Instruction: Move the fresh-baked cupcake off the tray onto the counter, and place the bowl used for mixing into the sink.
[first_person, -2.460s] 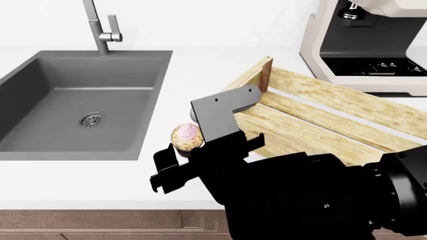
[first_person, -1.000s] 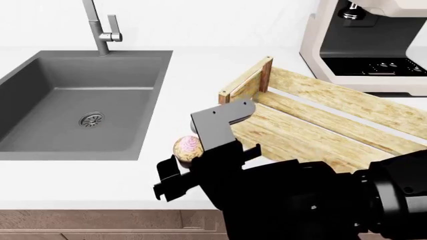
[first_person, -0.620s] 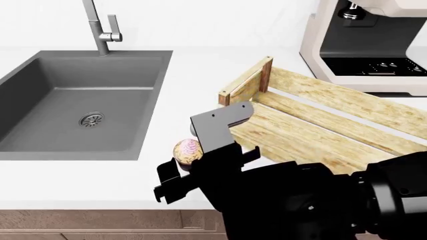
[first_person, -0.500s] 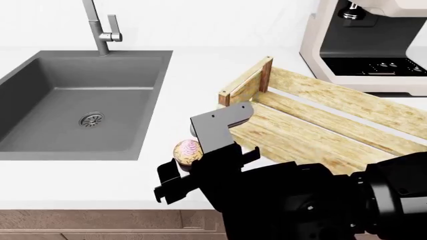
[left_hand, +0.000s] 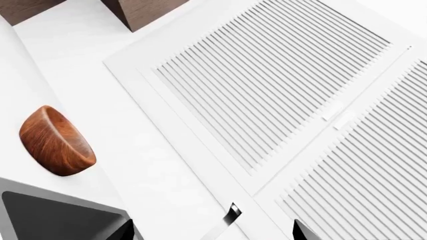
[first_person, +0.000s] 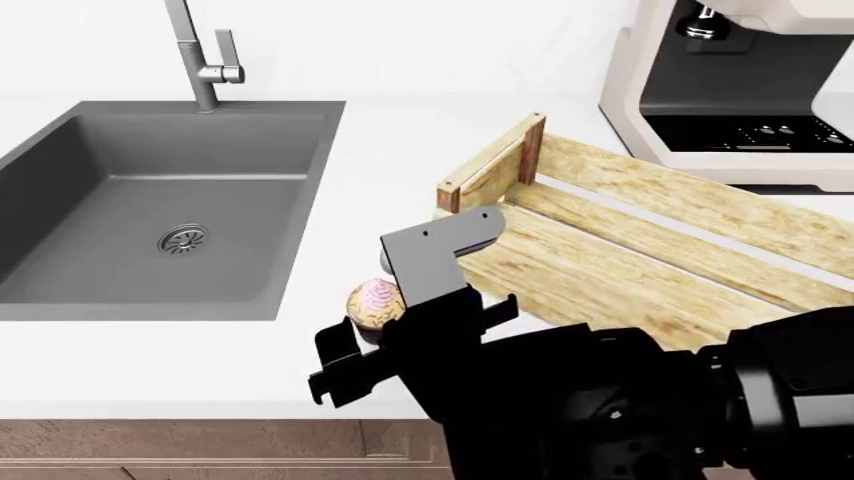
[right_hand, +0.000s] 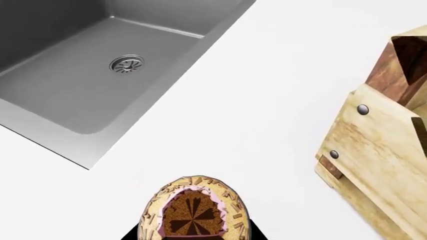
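Observation:
The cupcake (first_person: 375, 303), with pink-and-cream frosting, sits between the black fingers of my right gripper (first_person: 390, 320), low over the white counter (first_person: 380, 160) between the sink (first_person: 147, 200) and the tray (first_person: 627, 250). In the right wrist view the cupcake (right_hand: 193, 210) shows its dark wrapper base, and my right gripper (right_hand: 193, 236) is shut on it. The reddish-brown bowl (left_hand: 57, 141) shows only in the left wrist view, on a white surface, off to one side of my left gripper (left_hand: 212, 235). That gripper is open and holds nothing. It is out of the head view.
A tall steel faucet (first_person: 200, 60) stands behind the sink, whose drain (right_hand: 127, 63) is bare. A cream coffee machine (first_person: 734, 90) stands at the back right behind the tray. White louvred doors (left_hand: 280, 95) fill the left wrist view. Brown cabinets (first_person: 200, 450) run below the counter.
Since 2.5 s ago my right gripper has carried the cupcake down and slightly toward me, off the tray's corner. Over the last second it has barely moved.

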